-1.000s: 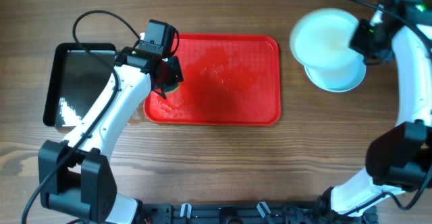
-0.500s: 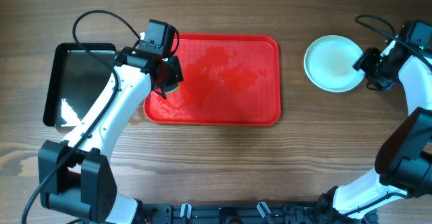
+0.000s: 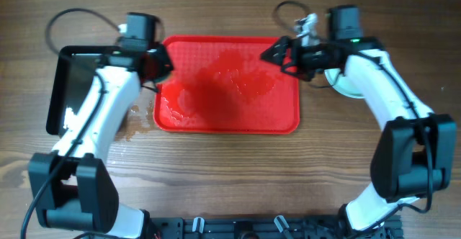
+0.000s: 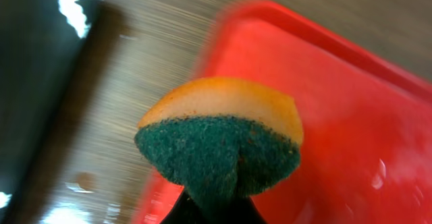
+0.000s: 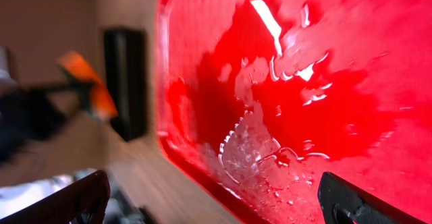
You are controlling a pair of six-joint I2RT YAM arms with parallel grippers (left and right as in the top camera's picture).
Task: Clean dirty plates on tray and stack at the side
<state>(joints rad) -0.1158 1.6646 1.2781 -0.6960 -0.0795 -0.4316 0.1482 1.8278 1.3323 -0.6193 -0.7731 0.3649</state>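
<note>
Left end effector (image 3: 153, 65) clamps the sponge (image 4: 223, 136); right end effector (image 3: 277, 52) gapes empty over wet tray (image 3: 230, 116). Behind it, plates (image 3: 343, 88) lie on table (image 3: 216, 174), mostly hidden: rigid, light, likely slick; pinch the rim.
</note>
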